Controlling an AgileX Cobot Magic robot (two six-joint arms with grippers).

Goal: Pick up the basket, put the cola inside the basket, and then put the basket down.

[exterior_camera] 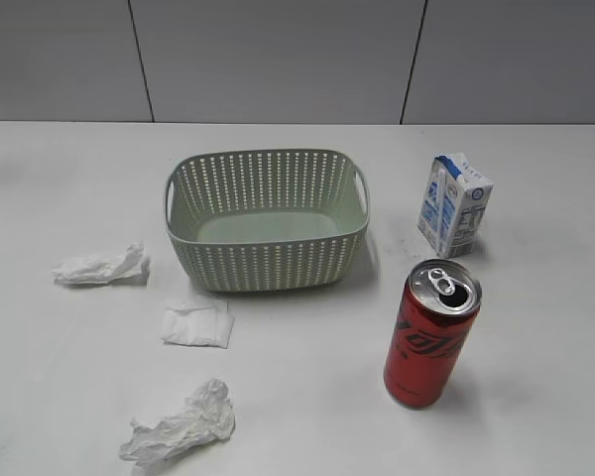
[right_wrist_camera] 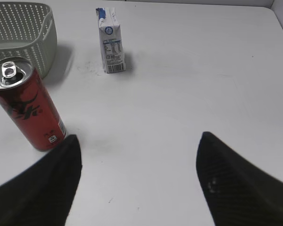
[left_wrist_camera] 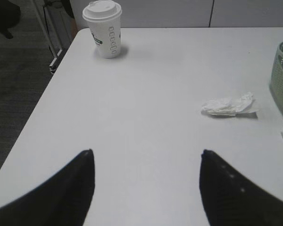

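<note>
The basket [exterior_camera: 266, 220] sits empty on the table [exterior_camera: 535, 397]. The cola [exterior_camera: 431, 333] stands upright near its front-right corner, just left of the right jaws [right_wrist_camera: 139, 141]. Both jaws spread wide, grasping nothing; left jaws [left_wrist_camera: 146, 153] are well left of the basket.

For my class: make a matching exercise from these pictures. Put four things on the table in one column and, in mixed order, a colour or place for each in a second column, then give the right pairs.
Things:
1. basket
2. cola can
3. milk carton
4. paper cup

Descriptions:
A. white with a lid, near the table's far left corner in the left wrist view
B. red, standing upright with its top opened
C. pale green, with slotted walls, nothing inside
D. white and blue, standing to the right of the basket

Pairs: 1-C, 2-B, 3-D, 4-A
</note>
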